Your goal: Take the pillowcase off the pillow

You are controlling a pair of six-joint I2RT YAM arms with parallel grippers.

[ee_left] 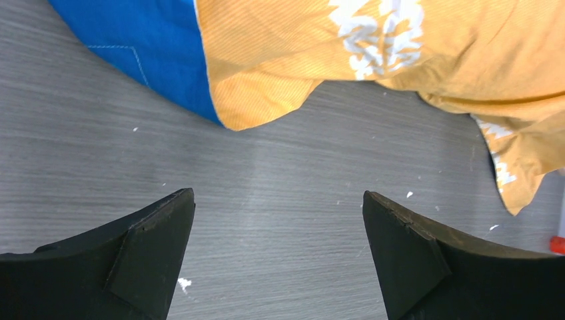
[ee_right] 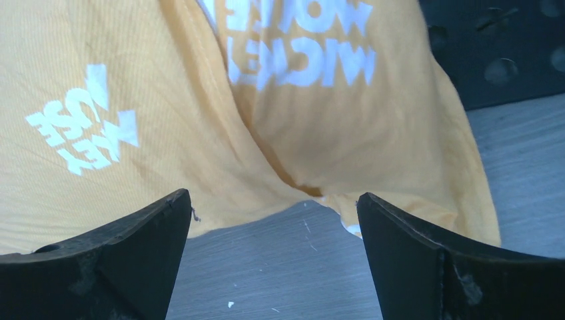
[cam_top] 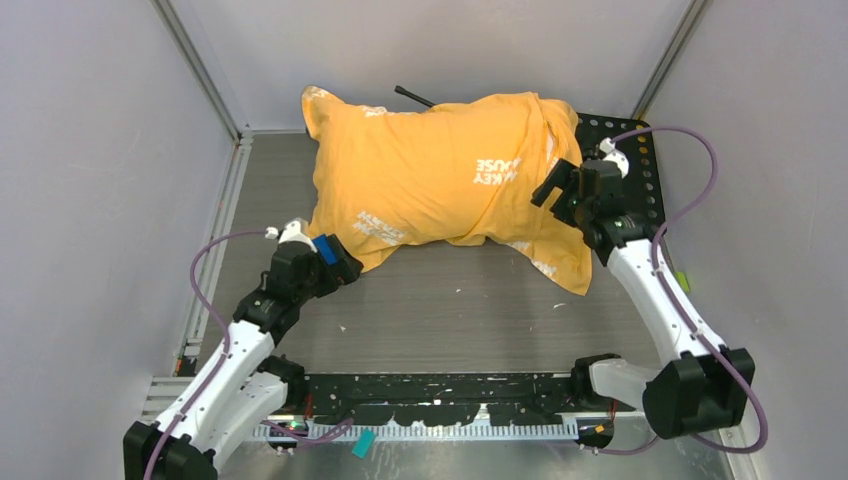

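Observation:
The orange-yellow pillowcase [cam_top: 430, 180] with white lettering lies plump at the back middle of the table; the blue pillow is inside it. My left gripper [cam_top: 345, 268] is open and empty just in front of the case's front-left corner. In the left wrist view [ee_left: 278, 200] it hovers over bare table, with the orange fabric [ee_left: 400, 53] and a blue patch [ee_left: 133, 40] ahead. My right gripper [cam_top: 550, 188] is open and empty over the case's loose right end. In the right wrist view [ee_right: 273, 200] the fabric's hem [ee_right: 166, 100] lies just beyond the fingertips.
A black perforated plate [cam_top: 640, 170] lies at the back right, partly under the fabric. A black rod [cam_top: 412, 96] sticks out behind the pillowcase. Grey walls close in on three sides. A small red object [ee_left: 558, 245] lies at the right of the left wrist view.

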